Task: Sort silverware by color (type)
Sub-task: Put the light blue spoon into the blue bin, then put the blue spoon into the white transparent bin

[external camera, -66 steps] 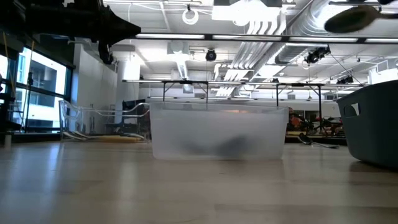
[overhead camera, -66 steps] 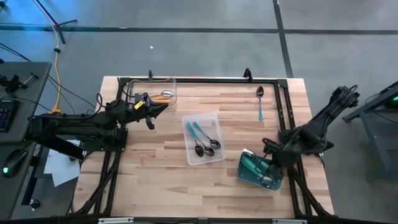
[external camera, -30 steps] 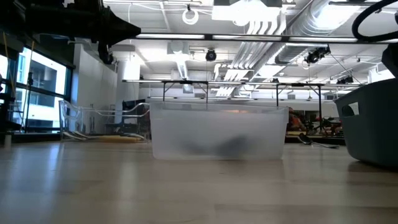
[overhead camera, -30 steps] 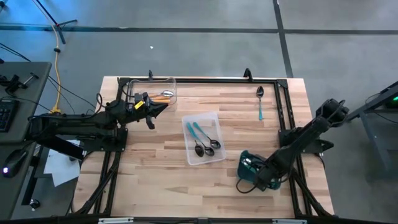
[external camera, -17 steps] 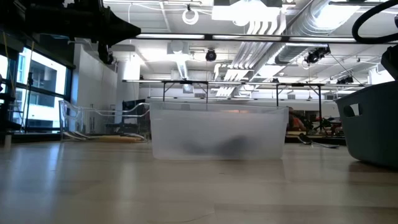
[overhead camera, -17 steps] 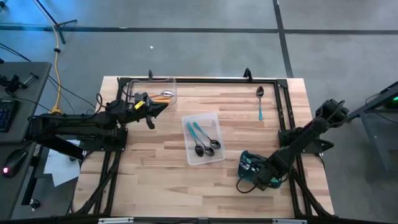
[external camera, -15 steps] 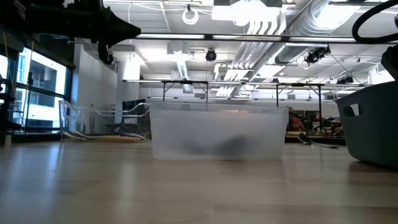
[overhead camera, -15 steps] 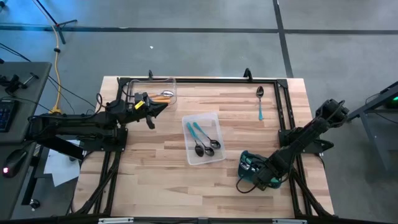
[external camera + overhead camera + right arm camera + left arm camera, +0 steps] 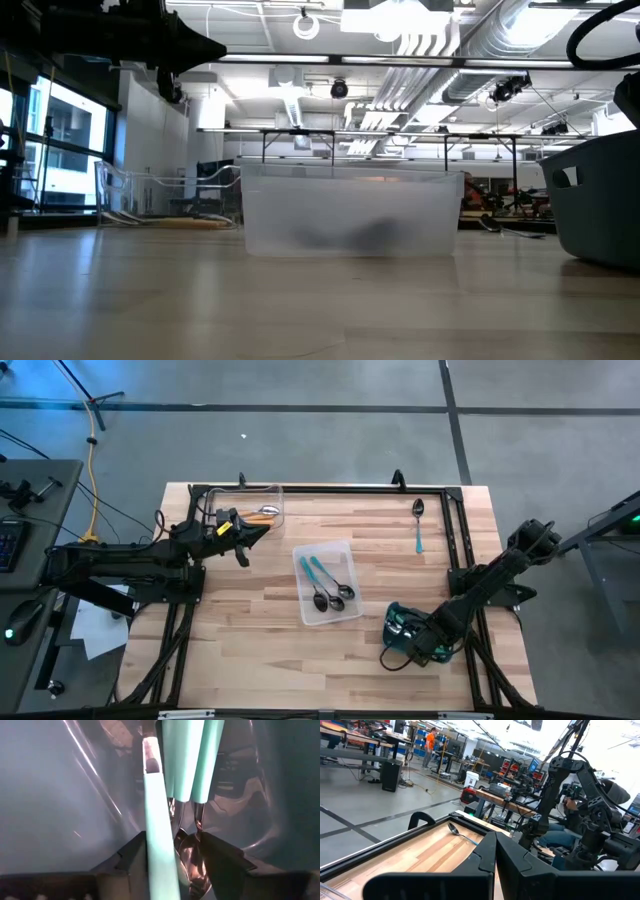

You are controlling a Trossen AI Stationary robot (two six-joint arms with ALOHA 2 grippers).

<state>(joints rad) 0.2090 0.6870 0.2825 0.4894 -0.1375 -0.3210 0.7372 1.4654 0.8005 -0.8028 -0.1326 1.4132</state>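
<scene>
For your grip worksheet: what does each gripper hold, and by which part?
Left gripper: shut, empty. Right gripper, inside the bin: a green spoon handle lies between its fingers; grip unclear.

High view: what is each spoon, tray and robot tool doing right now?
Left tool: shut, beside the corner tray.
Right tool: open, down inside the teal bin.
Teal bin: upright, holding green spoons.
Middle tray: holding three blue spoons.
Corner tray: holding orange spoons.
Lone blue spoon: lying flat on the table, outside any tray.
</scene>
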